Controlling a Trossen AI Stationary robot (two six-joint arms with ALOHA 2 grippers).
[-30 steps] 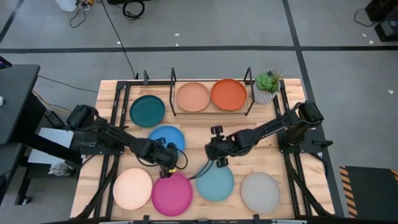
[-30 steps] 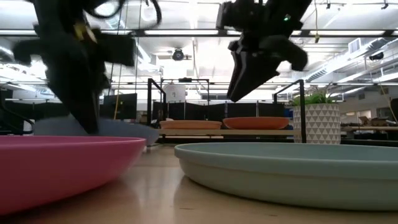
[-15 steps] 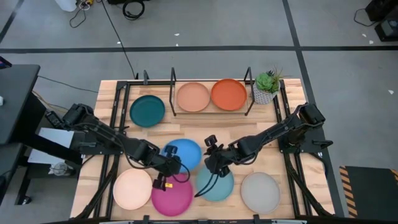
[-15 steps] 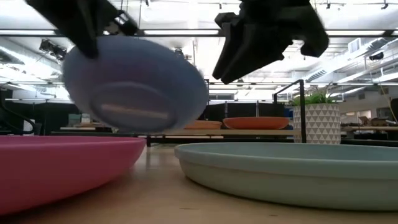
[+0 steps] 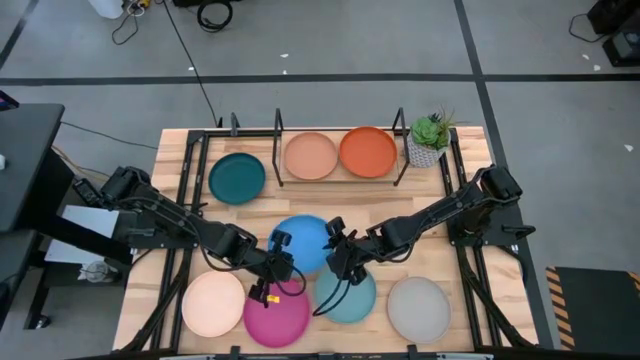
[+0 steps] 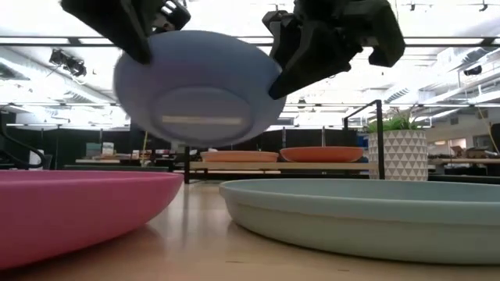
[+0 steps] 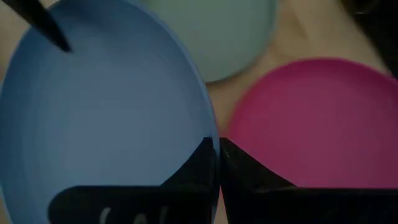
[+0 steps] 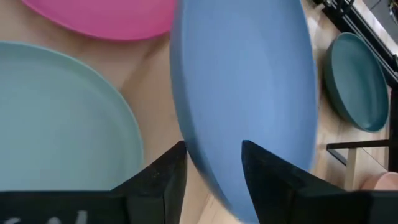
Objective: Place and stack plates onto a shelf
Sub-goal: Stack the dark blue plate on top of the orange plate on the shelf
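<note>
The blue plate [image 5: 303, 243] hangs above the table centre, clear of the magenta plate [image 5: 277, 312] and light blue plate [image 5: 347, 296], presumably for a handover. The left gripper [image 5: 279, 267] pinches its near rim. The right gripper [image 5: 334, 252] has spread jaws straddling the opposite rim. The shelf [image 5: 337, 178] holds two plates.
</note>
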